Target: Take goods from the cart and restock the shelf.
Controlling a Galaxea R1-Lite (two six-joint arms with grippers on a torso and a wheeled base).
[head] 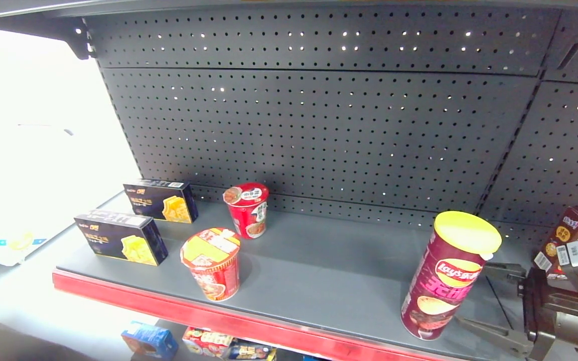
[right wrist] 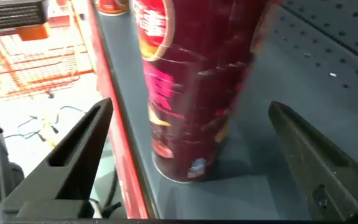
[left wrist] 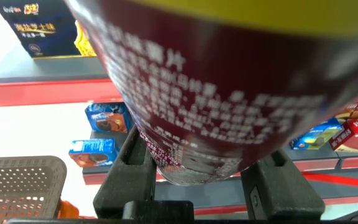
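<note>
Right claw spread wide — left claw clamped on a can.

Maroon yellow-lidded crisp can stands between the right gripper's spread fingers, gaps each side; bare grey shelf beyond.

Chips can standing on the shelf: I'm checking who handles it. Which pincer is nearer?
Right. The right pincer is open right beside the chips can, its jaws spread to either side. The left pincer grips a second can out in front of the shelf, farther off.

Loose cables on floor
</note>
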